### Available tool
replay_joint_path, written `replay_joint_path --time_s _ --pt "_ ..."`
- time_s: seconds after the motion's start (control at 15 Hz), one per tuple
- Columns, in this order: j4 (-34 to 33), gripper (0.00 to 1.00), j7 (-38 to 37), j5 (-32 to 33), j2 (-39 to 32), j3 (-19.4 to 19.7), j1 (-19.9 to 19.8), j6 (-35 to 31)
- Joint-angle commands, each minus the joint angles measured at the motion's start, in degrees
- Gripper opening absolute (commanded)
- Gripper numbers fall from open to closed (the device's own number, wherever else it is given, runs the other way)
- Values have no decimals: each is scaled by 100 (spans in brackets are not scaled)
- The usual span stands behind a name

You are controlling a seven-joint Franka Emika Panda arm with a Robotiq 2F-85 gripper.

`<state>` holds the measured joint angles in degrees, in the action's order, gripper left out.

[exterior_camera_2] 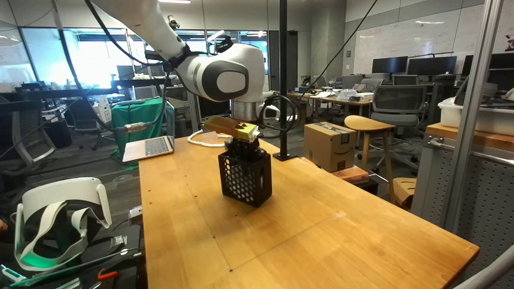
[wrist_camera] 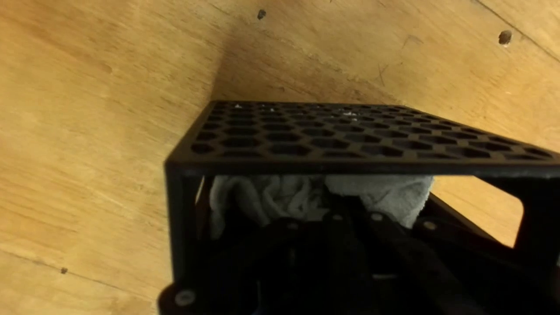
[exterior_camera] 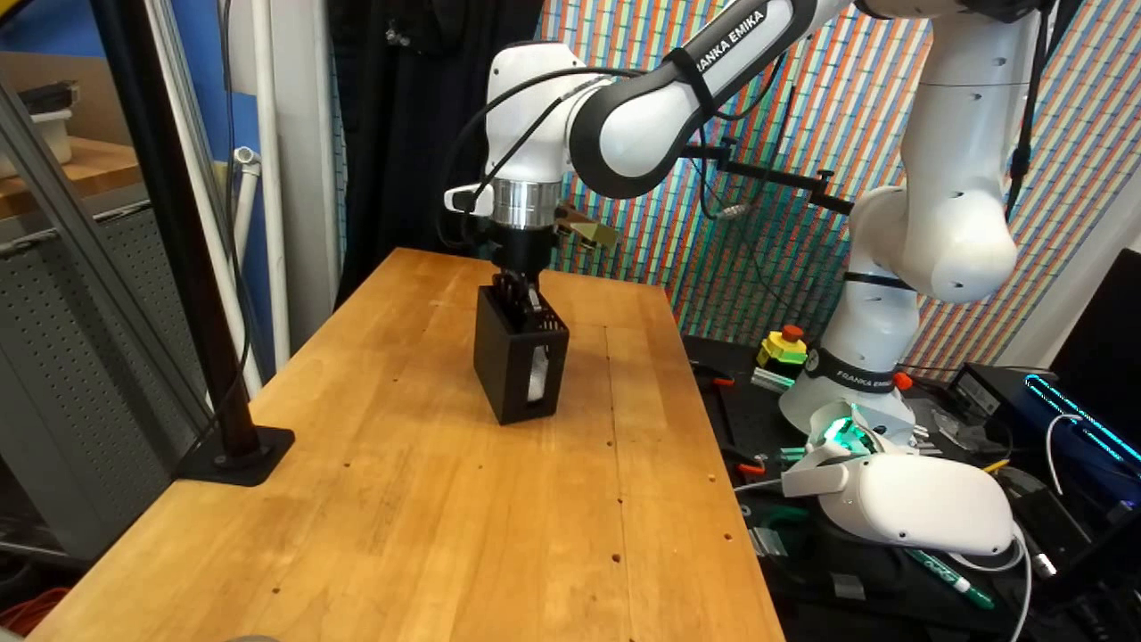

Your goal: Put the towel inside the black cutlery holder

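Observation:
The black cutlery holder (exterior_camera: 496, 366) stands upright on the wooden table. It also shows in an exterior view (exterior_camera_2: 245, 178) with its hexagon-mesh side, and in the wrist view (wrist_camera: 358, 169) from above. The white towel (wrist_camera: 393, 192) lies bunched inside the holder, and a strip of it shows through the side slot (exterior_camera: 537, 374). My gripper (wrist_camera: 348, 203) points down through the holder's open top, with its fingers inside and close together. Towel folds lie on both sides of the fingers. The fingertips are dark and partly hidden, but they appear shut on the towel.
The wooden table (exterior_camera: 401, 499) carries a black post with a base plate (exterior_camera: 236, 455) at its edge. A laptop (exterior_camera_2: 150, 147) and a white cable (exterior_camera_2: 204, 142) lie at an end of the table. A white headset (exterior_camera: 918, 504) sits beside the table near the robot base.

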<state>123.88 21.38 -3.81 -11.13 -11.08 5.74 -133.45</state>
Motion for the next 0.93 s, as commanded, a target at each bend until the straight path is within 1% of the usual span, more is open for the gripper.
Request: replay_joint_path --time_s 0.0,0.47,0.87 --pt "240 5 -35 82 -176 6 82 -168" --pt "647 5 -886 1324 1024 -43 481 87" --pt "946 5 -1158 1783 2005 -245 703 409"
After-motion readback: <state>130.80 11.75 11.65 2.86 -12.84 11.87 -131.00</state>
